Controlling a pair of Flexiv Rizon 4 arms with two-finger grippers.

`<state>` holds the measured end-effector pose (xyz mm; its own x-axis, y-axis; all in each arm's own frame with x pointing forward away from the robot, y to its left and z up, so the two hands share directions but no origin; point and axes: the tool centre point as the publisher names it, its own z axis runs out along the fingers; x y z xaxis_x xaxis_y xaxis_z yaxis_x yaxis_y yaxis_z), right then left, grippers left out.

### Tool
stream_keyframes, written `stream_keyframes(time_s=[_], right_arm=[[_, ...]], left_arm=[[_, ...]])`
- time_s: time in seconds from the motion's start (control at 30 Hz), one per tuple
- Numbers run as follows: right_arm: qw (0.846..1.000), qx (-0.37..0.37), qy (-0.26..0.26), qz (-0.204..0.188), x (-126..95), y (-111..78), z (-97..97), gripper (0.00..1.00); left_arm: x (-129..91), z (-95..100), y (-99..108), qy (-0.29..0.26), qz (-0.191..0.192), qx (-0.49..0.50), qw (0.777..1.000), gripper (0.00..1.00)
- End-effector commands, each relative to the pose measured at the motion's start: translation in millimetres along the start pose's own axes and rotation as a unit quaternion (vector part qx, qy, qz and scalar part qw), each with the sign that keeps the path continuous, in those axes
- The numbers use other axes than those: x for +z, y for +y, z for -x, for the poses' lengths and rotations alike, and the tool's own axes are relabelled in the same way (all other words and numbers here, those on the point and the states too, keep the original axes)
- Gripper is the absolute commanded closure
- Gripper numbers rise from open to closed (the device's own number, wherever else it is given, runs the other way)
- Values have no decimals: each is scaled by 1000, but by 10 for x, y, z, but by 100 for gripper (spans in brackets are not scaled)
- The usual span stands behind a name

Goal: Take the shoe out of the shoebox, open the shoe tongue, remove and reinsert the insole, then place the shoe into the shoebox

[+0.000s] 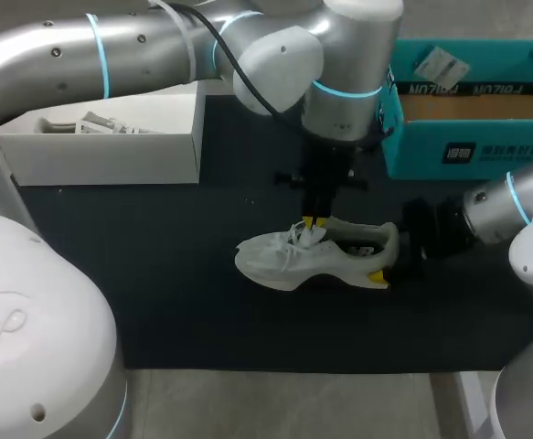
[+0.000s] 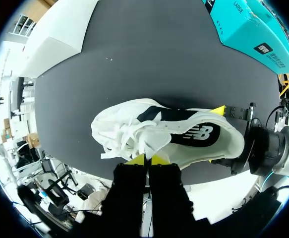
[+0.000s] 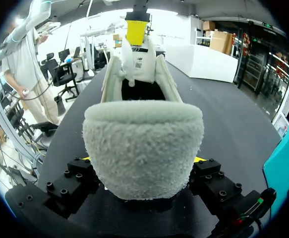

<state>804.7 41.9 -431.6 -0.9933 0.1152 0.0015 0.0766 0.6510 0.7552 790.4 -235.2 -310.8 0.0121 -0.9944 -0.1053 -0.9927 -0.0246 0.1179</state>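
Your white mesh sneaker (image 1: 325, 259) is sitting on its sole on the black table mat (image 1: 156, 274), outside the teal cardboard shoebox (image 1: 472, 123). Your left gripper (image 2: 148, 159) is pinching the white fabric tongue (image 2: 146, 144), and your right gripper (image 3: 143, 166) is clamping the heel from both sides. Pulling the tongue too hard risks it slipping free, or lifting the shoe out of the heel grip.
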Motion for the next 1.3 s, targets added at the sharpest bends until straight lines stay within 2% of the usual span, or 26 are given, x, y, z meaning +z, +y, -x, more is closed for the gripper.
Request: stream_keyframes(time_s=[0.03, 0.23, 0.43, 0.5, 0.63, 0.97, 1.27, 1.3], right_arm=[[1000, 0, -1, -2, 35, -4, 11, 100], [1000, 0, -1, -2, 35, -4, 11, 100], [1000, 0, -1, -2, 35, -4, 11, 100], [1000, 0, -1, -2, 35, -4, 11, 100], [1000, 0, -1, -2, 35, -4, 11, 100], [1000, 0, -1, -2, 35, -4, 11, 100], [1000, 0, -1, -2, 35, -4, 11, 100], [1000, 0, -1, -2, 35, -4, 11, 100]], left_arm=[[-196, 272, 54, 43, -13, -7, 999, 100], [-265, 455, 77, 45, -28, -16, 998, 100], [-195, 609, 110, 24, -54, -28, 998, 100], [-141, 664, 127, 16, -58, -32, 998, 100], [31, 794, 147, -33, -75, -36, 996, 100], [460, 1082, 55, -91, -60, -85, 990, 100], [761, 1100, 23, -99, -48, -89, 990, 100], [778, 1090, 24, -99, -46, -88, 990, 96]])
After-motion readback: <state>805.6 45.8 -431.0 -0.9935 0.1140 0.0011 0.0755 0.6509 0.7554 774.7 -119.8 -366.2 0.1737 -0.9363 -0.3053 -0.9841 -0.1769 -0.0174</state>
